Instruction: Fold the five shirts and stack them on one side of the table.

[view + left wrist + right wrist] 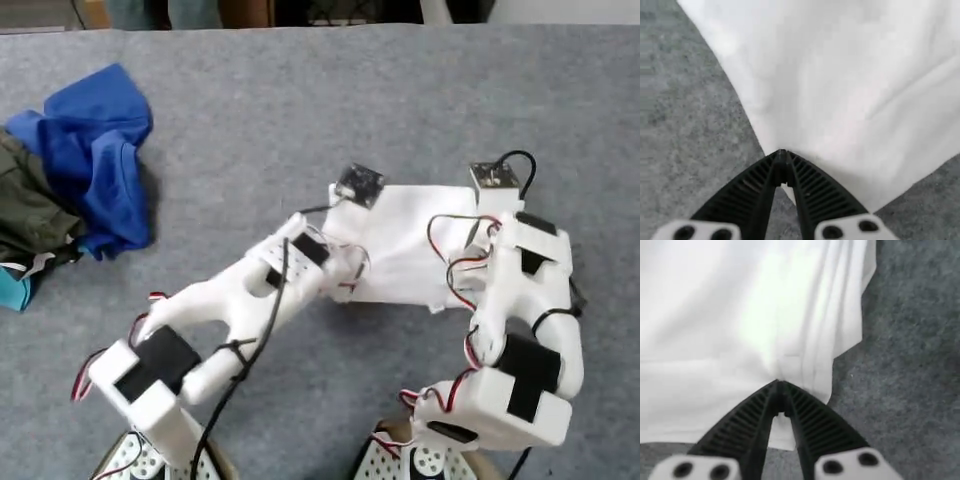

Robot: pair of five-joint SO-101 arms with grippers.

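A white shirt (405, 245) lies partly folded on the grey table, between the two arms. My left gripper (782, 156) is shut on the white shirt (840, 90) near its left edge; in the high view this gripper (345, 268) sits at the cloth's near-left corner. My right gripper (779, 386) is shut on the white shirt (740, 315) close to its pleated right edge, and the high view shows it (488, 232) at the cloth's right side. A blue shirt (98, 150) and a dark olive shirt (30, 215) lie crumpled at the far left.
A bit of teal cloth (12, 288) pokes out at the left edge beside the crumpled pile. Bare grey table (300, 110) stretches behind the white shirt. Both arm bases stand at the near edge.
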